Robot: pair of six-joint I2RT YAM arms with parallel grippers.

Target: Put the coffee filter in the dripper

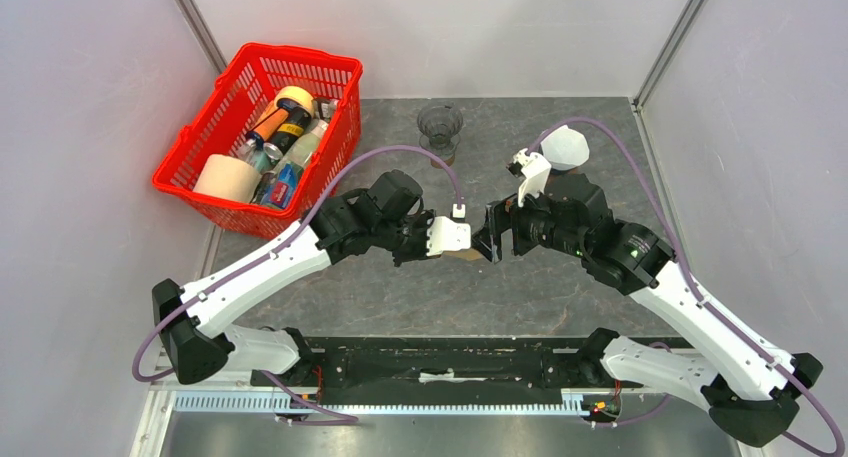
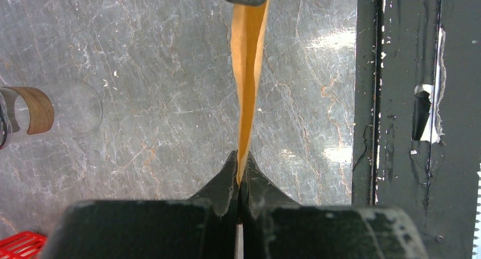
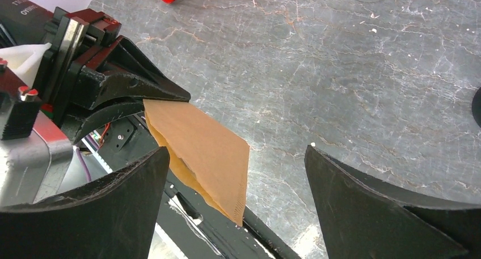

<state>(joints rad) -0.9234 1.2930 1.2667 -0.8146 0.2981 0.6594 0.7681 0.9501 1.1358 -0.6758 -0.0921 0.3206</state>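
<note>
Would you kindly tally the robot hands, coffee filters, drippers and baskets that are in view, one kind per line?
Hands: 2 (left hand, right hand)
Coffee filter: 1
Glass dripper: 1
Red basket: 1
Total: 5

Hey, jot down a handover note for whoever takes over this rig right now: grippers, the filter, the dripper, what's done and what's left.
Left gripper: shut on one end of the coffee filter, holding it off the table.
Right gripper: open, its fingers either side of the filter's free end, not gripping.
Dripper: upright near the table's far edge, looks empty.
Done: filter picked up.
Left: probably spread the filter open, then carry it to the dripper and seat it inside.
</note>
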